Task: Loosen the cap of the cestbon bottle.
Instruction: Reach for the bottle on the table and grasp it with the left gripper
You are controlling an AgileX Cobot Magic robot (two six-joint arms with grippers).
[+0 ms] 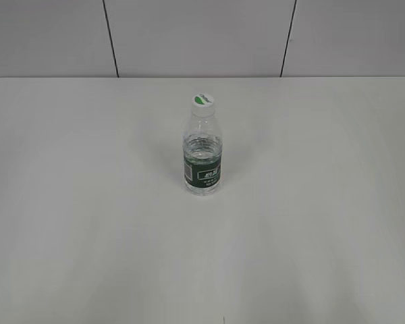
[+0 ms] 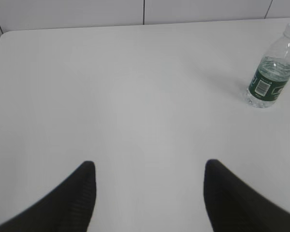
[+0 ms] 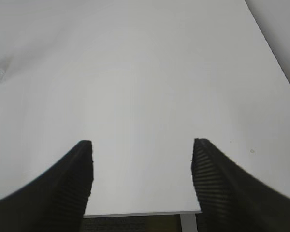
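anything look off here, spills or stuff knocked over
Nothing stands out. The bottle stands upright on the table with its cap on, no spill around it. Both grippers, left and right, are open and well clear of it.

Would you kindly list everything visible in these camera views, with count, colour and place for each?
cestbon bottle: one, clear with a dark green label band, standing upright near the middle of the table, partly filled with water.
cap: one, white with a green mark, on top of the bottle.
table: one, white, filling most of every view.
wall panels: pale grey with dark seams, behind the table.
left gripper: one, black, open, holding nothing, above bare table with the bottle far ahead on its right.
right gripper: one, black, open, holding nothing, near the table's front edge.
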